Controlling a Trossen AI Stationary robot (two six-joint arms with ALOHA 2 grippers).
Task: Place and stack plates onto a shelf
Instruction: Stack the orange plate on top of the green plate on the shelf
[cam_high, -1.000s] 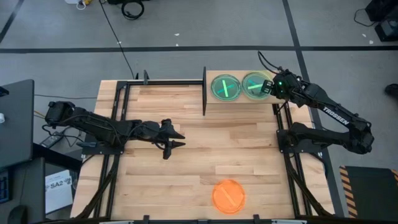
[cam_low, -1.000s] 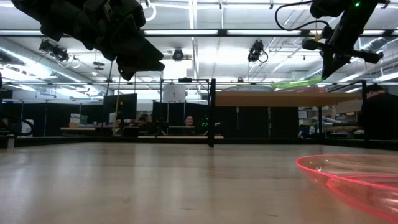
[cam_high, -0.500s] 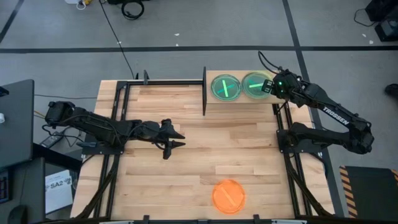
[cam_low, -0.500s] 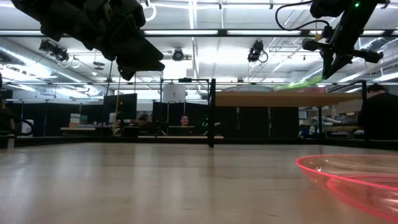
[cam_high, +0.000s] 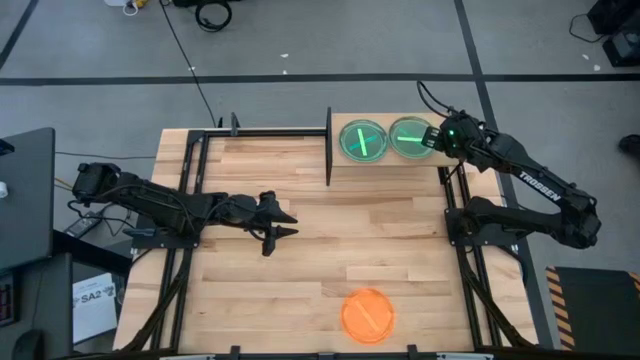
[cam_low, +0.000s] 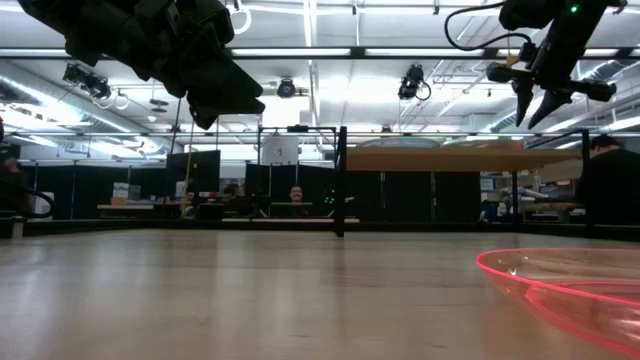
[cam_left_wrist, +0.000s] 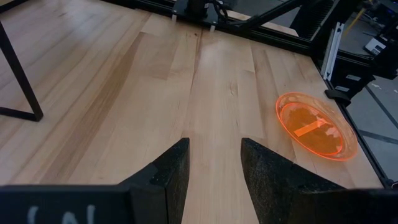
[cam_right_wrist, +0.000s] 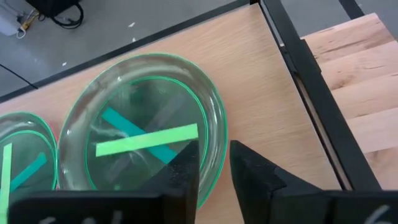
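At the right end of the shelf (cam_high: 395, 160), the right gripper (cam_low: 541, 110) hangs with fingers parted and empty over the right green stack (cam_high: 410, 137). A second green stack (cam_high: 361, 140) lies beside it. One orange plate (cam_high: 367, 314) remains near the tabletop's front edge; the left gripper (cam_high: 275, 225), fingers partly open, looks nearer.

A robotics lab: ceiling strip lights (cam_low: 300, 52), taped grey floor (cam_high: 300, 90), monitors
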